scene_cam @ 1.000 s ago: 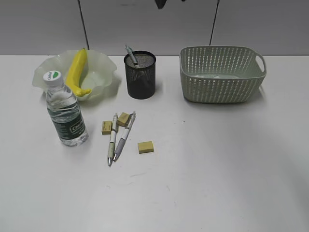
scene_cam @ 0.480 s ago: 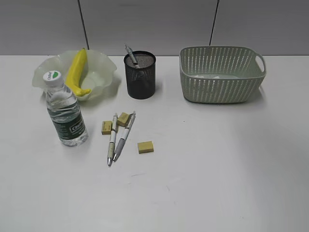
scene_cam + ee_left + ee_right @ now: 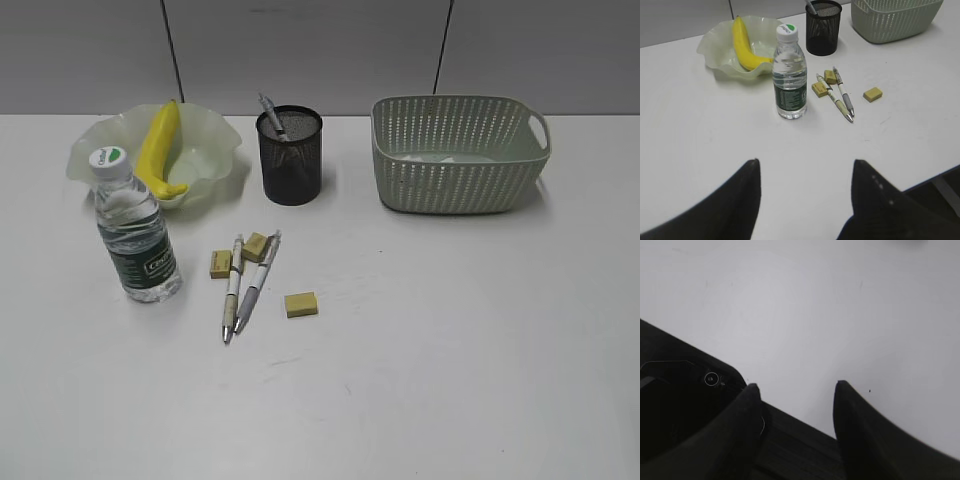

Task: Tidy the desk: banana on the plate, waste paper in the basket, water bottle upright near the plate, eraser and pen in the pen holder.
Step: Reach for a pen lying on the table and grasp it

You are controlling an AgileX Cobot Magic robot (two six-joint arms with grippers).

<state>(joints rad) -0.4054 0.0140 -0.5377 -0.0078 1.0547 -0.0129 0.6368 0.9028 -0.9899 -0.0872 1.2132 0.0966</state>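
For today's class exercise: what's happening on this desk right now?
Nothing is being handled: the left claw and right claw are both open and empty, back from the objects. The banana lies in the plate, the water bottle stands upright, one pen is in the pen holder. Two pens and three erasers remain loose.

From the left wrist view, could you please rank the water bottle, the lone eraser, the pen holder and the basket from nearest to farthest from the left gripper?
Measured from the left gripper:
1. Water bottle, upright, straight ahead.
2. Lone eraser, ahead to the right, on the desk.
3. Pen holder, behind the bottle, slightly right.
4. Basket, far right corner.
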